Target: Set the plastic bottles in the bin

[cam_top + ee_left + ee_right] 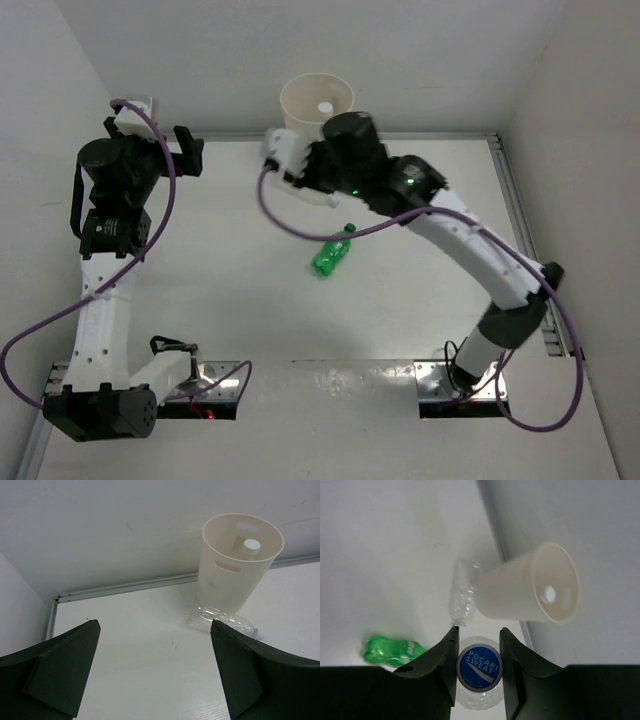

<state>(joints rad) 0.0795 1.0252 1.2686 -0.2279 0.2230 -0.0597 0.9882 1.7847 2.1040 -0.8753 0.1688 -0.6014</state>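
Observation:
My right gripper (478, 632) is shut on the blue cap of a clear plastic bottle (479, 667), whose see-through body shows behind the cap. In the top view this gripper (305, 180) sits just in front of the cream bin (316, 100) and hides the held bottle. A second clear bottle (463, 592) lies against the bin's (530, 590) base. Further toward the table's middle lies a green bottle (333, 252). A white-capped bottle (250, 545) rests inside the bin (235, 575). My left gripper (155, 625) is open and holds nothing, well left of the bin.
The bin stands against the back wall by a metal rail (130, 586). A metal rail (520, 220) also runs down the table's right edge. Purple cables (290, 225) hang from both arms over the table.

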